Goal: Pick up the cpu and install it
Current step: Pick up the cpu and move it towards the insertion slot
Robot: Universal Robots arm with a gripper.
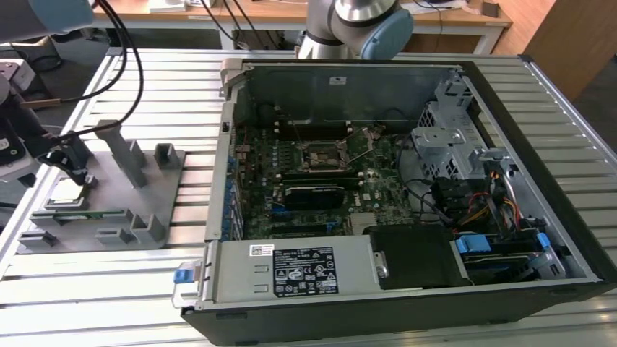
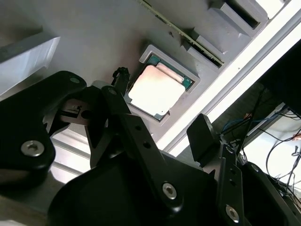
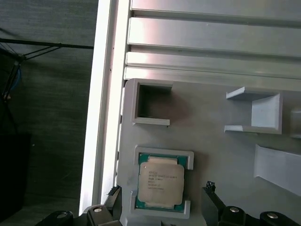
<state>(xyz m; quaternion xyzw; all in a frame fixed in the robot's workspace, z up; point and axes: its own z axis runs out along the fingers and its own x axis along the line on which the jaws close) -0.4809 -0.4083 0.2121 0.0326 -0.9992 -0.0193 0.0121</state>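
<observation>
pincer (image 3: pixel 161 192) released, jaws wide either side of cpu (image 3: pixel 160 181), gaps both sides, cpu flat in tray (image 3: pixel 221 160) pocket by tray edge, slatted surface (image 3: pixel 211 42) beyond

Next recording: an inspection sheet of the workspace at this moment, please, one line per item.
Surface: slatted metal table, carrying a grey fixture tray and an open computer case.
Job's things: cpu lying flat in its tray pocket; motherboard exposed inside the case.
Clutter: green memory stick on the tray.
End effector: open, fingers either side of the cpu, not gripping it.
Cables: black cables over the table; coloured wiring inside the case.
Surroundings: wooden desk behind the table.
</observation>
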